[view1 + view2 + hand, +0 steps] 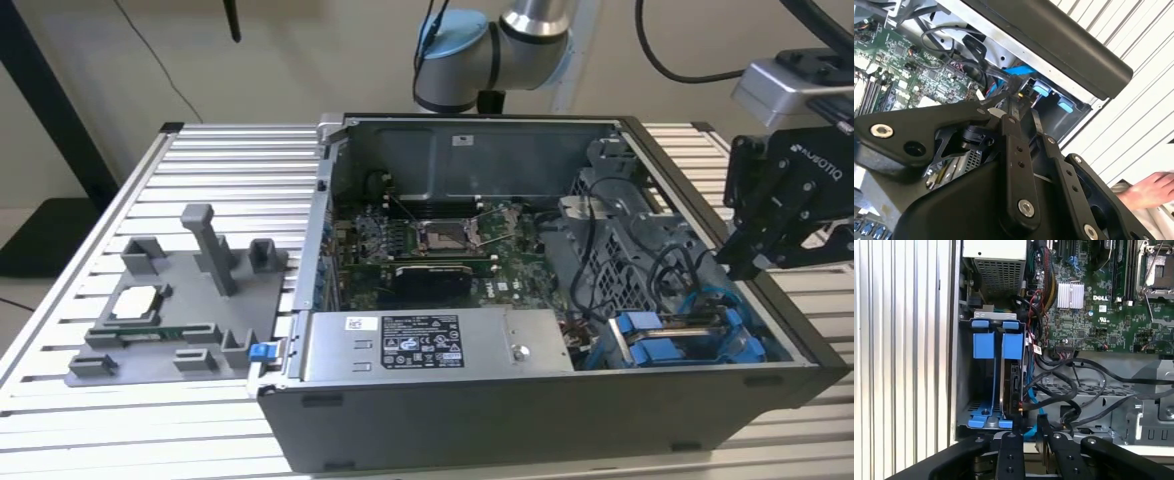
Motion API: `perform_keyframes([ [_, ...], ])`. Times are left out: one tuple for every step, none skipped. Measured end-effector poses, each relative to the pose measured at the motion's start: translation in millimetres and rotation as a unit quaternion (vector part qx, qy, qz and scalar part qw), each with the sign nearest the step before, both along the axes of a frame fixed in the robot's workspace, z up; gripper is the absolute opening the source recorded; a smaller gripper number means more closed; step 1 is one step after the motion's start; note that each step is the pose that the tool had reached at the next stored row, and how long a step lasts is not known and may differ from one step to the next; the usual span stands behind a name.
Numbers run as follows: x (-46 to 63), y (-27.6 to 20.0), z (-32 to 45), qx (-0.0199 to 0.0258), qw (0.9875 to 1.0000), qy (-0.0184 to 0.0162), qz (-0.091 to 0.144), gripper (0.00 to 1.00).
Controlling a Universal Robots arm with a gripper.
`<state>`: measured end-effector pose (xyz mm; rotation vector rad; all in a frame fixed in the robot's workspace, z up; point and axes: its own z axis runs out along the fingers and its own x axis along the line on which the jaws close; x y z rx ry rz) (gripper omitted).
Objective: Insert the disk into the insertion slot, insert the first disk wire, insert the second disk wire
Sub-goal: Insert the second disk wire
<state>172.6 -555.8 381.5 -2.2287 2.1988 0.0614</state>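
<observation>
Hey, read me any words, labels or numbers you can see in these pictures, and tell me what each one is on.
Power supply label: print too small to read.
Gripper: white maker's lettering on its body, left unquoted.
Motherboard: white maker's logo, left unquoted; other markings too small.
Cable tag: too small to read.

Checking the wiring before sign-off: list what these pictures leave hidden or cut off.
1. Disk wire end, first wrist view: behind black cables and the gripper.
2. Insertion slot, second wrist view: mostly behind the gripper.
3. Hand, second wrist view: cut off by the edge.
</observation>
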Motion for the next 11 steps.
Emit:
perform_keyframes([
  [0.1,0.2,0.0,0.0025,1.0000,-0.0005,0.001,1.00],
  [0.1,0.4,-0.1,0.0056,1.0000,-0.0017,0.002,1.00],
  [0.1,0.7,-0.3,0.0075,1.0000,-0.0031,0.003,1.00],
  [0.1,0.9,-0.5,0.0088,0.9999,-0.0041,0.005,1.00],
  [0.2,1.1,-0.7,0.0099,0.9999,-0.0048,0.007,1.00],
  [0.5,1.1,-0.7,0.0107,0.9999,-0.0052,0.008,1.00],
  [1.5,1.1,-0.9,0.0112,0.9999,-0.0053,0.009,1.00],
  [3.0,1.1,-1.0,0.0113,0.9999,-0.0054,0.010,1.00],
  [4.3,1.2,-1.2,0.0115,0.9999,-0.0054,0.011,1.00],
  [5.3,1.3,-1.5,0.0117,0.9998,-0.0054,0.013,1.00],
  [6.2,1.5,-1.7,0.0116,0.9998,-0.0054,0.014,1.00],
])
